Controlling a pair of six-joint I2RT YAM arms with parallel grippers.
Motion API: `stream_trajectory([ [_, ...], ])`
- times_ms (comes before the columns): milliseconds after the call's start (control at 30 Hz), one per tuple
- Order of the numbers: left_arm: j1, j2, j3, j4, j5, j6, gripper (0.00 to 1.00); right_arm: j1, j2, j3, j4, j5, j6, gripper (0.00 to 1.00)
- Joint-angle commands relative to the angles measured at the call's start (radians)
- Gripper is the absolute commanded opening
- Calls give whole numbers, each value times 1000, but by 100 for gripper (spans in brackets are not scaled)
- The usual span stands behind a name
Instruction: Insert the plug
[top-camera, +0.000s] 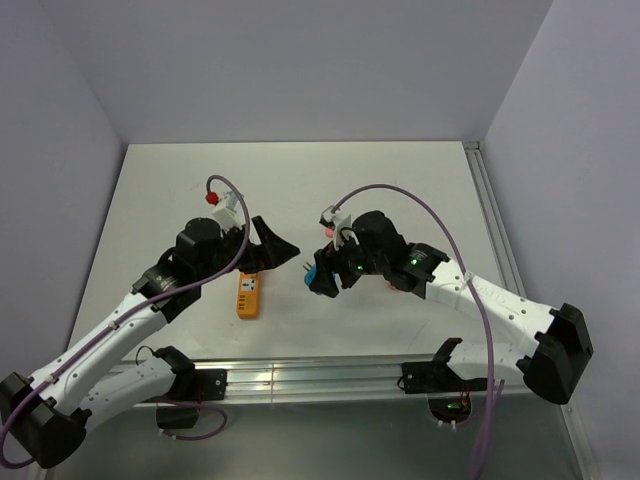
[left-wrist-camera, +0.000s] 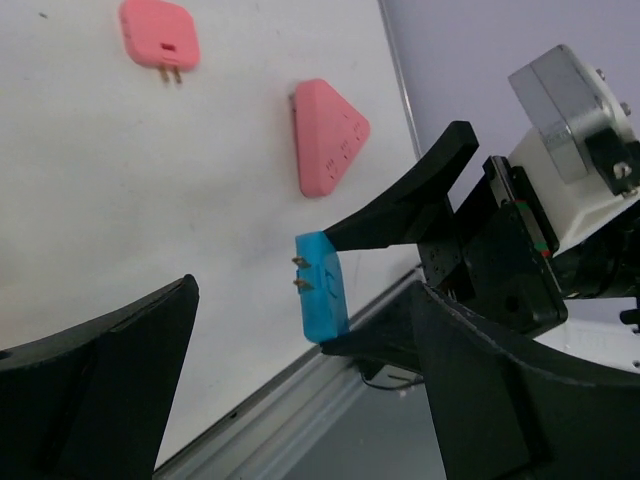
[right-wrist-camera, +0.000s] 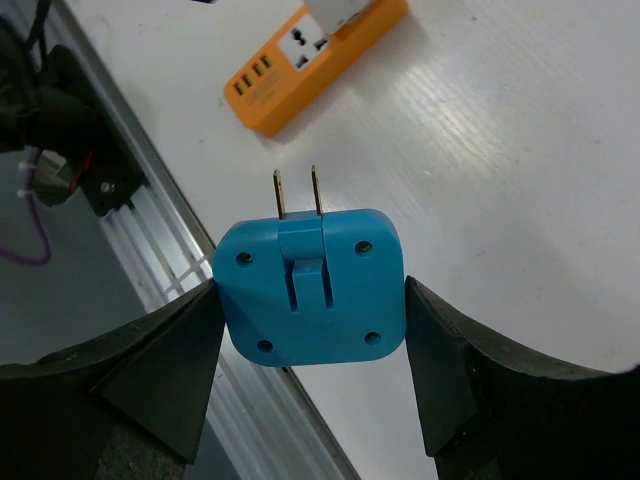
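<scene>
Plug (right-wrist-camera: 310, 290): bright blue, rounded square; pinched by two opposite edges between the right fingers (right-wrist-camera: 175, 350); lifted off the table, near its front edge.
Prongs: two flat metal blades, folded out, bare; aimed toward the left arm's side and the strip.
Right gripper (top-camera: 322, 275): jaws clamped on the plug, one pad on each side edge.
Strip (top-camera: 247, 293): orange, flat on the table, just left of the plug and apart from it; one socket face and a row of small ports visible from the right wrist; white piece on its far end, cropped by the frame edge.
Left gripper (top-camera: 278, 250): jaws spread wide, gripping nothing; poised over the strip's far end, facing the plug.
Pink triangle block (left-wrist-camera: 328, 135): flat on the table, beyond the plug in the left wrist view; untouched.
Pink square plug (left-wrist-camera: 160, 33): flat on the table, prongs out, apart from the triangle block.
Table (top-camera: 400, 190): white top, metal rail along the near edge.
</scene>
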Motion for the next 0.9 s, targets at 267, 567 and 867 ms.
stream_trajectory([
  [267, 57, 43, -41, 136, 321, -37, 93, 86, -109, -92, 129, 35, 4, 0],
  [567, 60, 63, -98, 171, 384, -43, 90, 123, -169, -115, 163, 73, 9, 0],
  [867, 59, 86, -139, 262, 439, -76, 86, 132, -171, -102, 135, 85, -2, 0],
])
